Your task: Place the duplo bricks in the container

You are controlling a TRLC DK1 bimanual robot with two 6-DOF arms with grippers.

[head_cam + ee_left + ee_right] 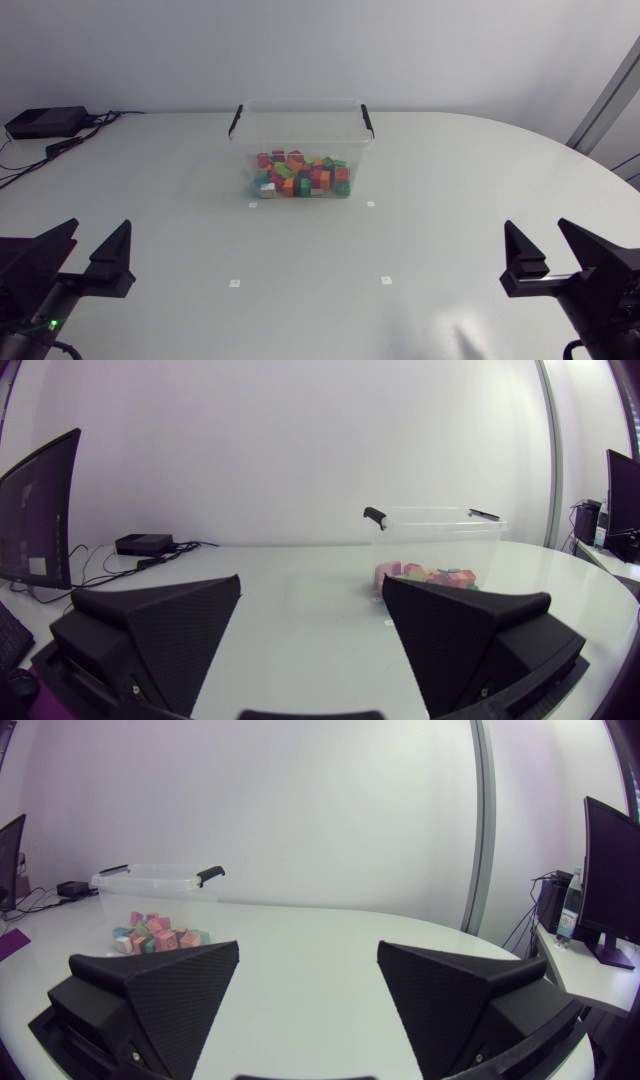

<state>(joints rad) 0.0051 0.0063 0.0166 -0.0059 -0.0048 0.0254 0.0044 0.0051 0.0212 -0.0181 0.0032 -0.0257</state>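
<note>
Container: you have the clear plastic container [302, 128] standing upright and lidless on the far middle of the table [460, 210], with a black handle [236, 120] at each end of its rim.
Bricks: the duplo bricks [301, 176] lie heaped on its floor, a mix of red, orange, green, yellow, blue and white; you can see none out on the tabletop.
Left gripper: your left gripper [97, 224] sits at the near left corner, fingers spread wide with nothing between them, well apart from the container, which shows ahead of it in its wrist view.
Right gripper: your right gripper [537, 224] sits at the near right corner, also spread wide and holding nothing, well apart from the container.
Markers: four small white squares [252, 205] mark the tabletop between the grippers and the container.
Far left corner: a black box [45, 122] with cables.
</note>
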